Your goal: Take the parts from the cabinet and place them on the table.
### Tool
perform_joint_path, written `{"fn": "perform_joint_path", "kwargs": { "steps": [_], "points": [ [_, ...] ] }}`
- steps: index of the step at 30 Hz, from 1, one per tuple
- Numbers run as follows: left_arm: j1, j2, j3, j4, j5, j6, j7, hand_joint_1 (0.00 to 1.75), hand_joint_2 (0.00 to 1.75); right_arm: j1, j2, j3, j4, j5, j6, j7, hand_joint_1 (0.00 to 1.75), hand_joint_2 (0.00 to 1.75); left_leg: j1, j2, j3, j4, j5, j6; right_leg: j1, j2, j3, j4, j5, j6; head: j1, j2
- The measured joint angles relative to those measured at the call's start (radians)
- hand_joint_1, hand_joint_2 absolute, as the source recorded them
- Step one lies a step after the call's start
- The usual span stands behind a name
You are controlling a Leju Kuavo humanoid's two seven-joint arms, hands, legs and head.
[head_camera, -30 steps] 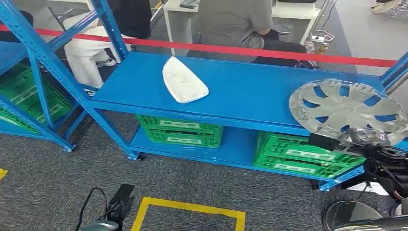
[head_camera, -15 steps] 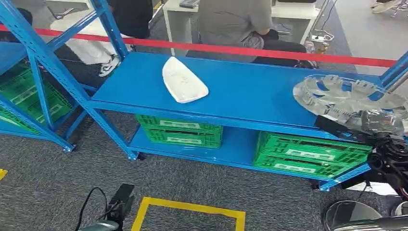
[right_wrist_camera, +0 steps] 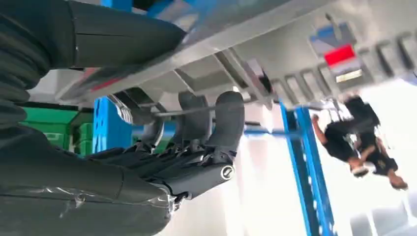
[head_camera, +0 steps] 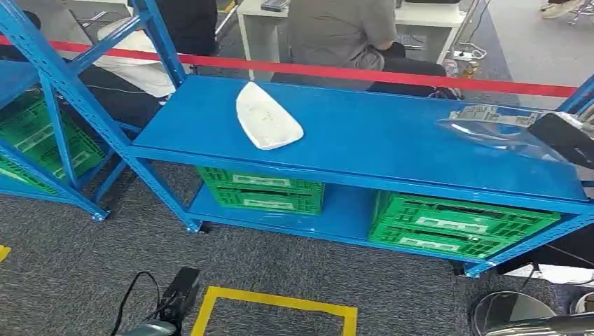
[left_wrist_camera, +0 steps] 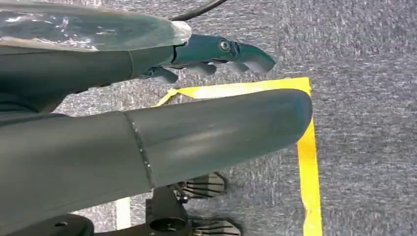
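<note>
A silver hubcap [head_camera: 494, 129] hangs just above the right end of the blue shelf [head_camera: 364, 133], tilted almost edge-on. My right hand [head_camera: 569, 137] grips its rim at the far right. In the right wrist view the thumb [right_wrist_camera: 123, 33] lies on one face of the hubcap [right_wrist_camera: 300, 49] and the fingers [right_wrist_camera: 212, 123] curl against the other. A white curved part [head_camera: 268, 116] lies on the shelf, left of centre. My left hand [left_wrist_camera: 216, 51] hangs over the carpet, fingers apart, holding nothing.
Green crates [head_camera: 455, 222] [head_camera: 265, 189] stand on the lower shelf. A second blue rack [head_camera: 42, 91] with green crates is at the left. Red barrier tape [head_camera: 392, 73] runs behind the shelf, with people seated beyond. A yellow tape square [head_camera: 277, 302] marks the carpet.
The hubcap has risen and turned from facing me to nearly flat, shifting right with my right hand. A person behind the rack at the left has moved a leg.
</note>
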Motion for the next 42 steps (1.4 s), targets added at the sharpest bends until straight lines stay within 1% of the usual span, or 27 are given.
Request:
{"fn": "perform_joint_path", "kwargs": {
  "steps": [8,17,21,22,27,34,37,38,42],
  "points": [
    [-0.004,-0.010,-0.007,0.000,-0.007,-0.001,-0.006,0.00,0.00,0.020,-0.040,-0.063,-0.145,-0.013,-0.003,0.003,1.75,1.75,0.000,0.001,0.000,0.000,0.000,0.000,0.000,0.000,0.000,0.000,0.000,0.000,0.000,0.000],
    [-0.006,-0.020,-0.010,0.000,-0.010,-0.001,-0.010,0.00,0.00,0.028,-0.055,-0.097,-0.254,-0.013,-0.003,0.002,1.75,1.75,0.000,0.002,0.000,0.000,0.000,0.000,0.000,0.001,-0.001,0.000,0.000,0.000,0.000,0.000],
    [-0.008,-0.023,-0.010,0.000,-0.014,0.001,-0.026,0.00,0.00,0.028,-0.056,-0.097,-0.286,-0.023,-0.013,-0.018,1.75,1.75,0.000,0.002,-0.001,0.000,0.000,0.000,0.000,0.001,-0.001,0.000,0.000,0.000,0.000,0.000],
    [-0.009,-0.024,-0.010,0.000,-0.014,0.002,-0.029,0.00,1.75,0.028,-0.056,-0.098,-0.293,-0.034,-0.022,-0.021,1.75,1.75,0.000,0.002,-0.001,0.000,0.000,0.000,0.000,0.001,-0.001,0.000,0.000,0.000,0.000,0.000],
    [-0.013,-0.029,-0.010,0.000,-0.015,0.010,-0.043,0.00,1.75,0.024,-0.056,-0.110,-0.327,-0.114,-0.067,-0.032,1.75,1.75,0.000,0.002,-0.001,0.000,0.000,0.000,0.000,0.001,-0.001,0.000,0.000,0.000,0.000,0.000],
    [-0.013,-0.032,-0.010,0.000,-0.014,0.012,-0.059,0.00,1.75,0.003,-0.056,-0.118,-0.375,-0.236,-0.071,-0.026,1.75,1.75,0.000,0.002,-0.001,0.000,0.000,0.000,0.000,0.001,-0.001,0.000,0.000,0.000,0.000,0.000],
    [-0.014,-0.032,-0.010,0.000,-0.014,0.012,-0.063,0.00,1.75,-0.003,-0.056,-0.121,-0.391,-0.301,-0.084,-0.024,1.75,1.75,0.000,0.002,-0.001,0.000,0.000,0.000,0.000,0.001,-0.001,0.000,0.000,0.000,0.000,0.000],
    [-0.014,-0.032,-0.010,0.000,-0.014,0.012,-0.064,0.00,0.00,-0.004,-0.056,-0.122,-0.396,-0.329,-0.090,-0.026,1.75,1.75,0.000,0.002,-0.001,0.000,0.000,0.000,0.000,0.001,-0.001,0.000,0.000,0.000,0.000,0.000],
    [-0.015,-0.033,-0.010,0.000,-0.005,0.010,-0.082,0.00,0.00,-0.004,-0.056,-0.129,-0.420,-0.490,-0.115,-0.041,1.75,1.75,0.000,0.002,-0.001,0.000,0.000,0.000,0.000,0.001,-0.001,0.000,0.000,0.000,0.000,0.000]
  ]
}}
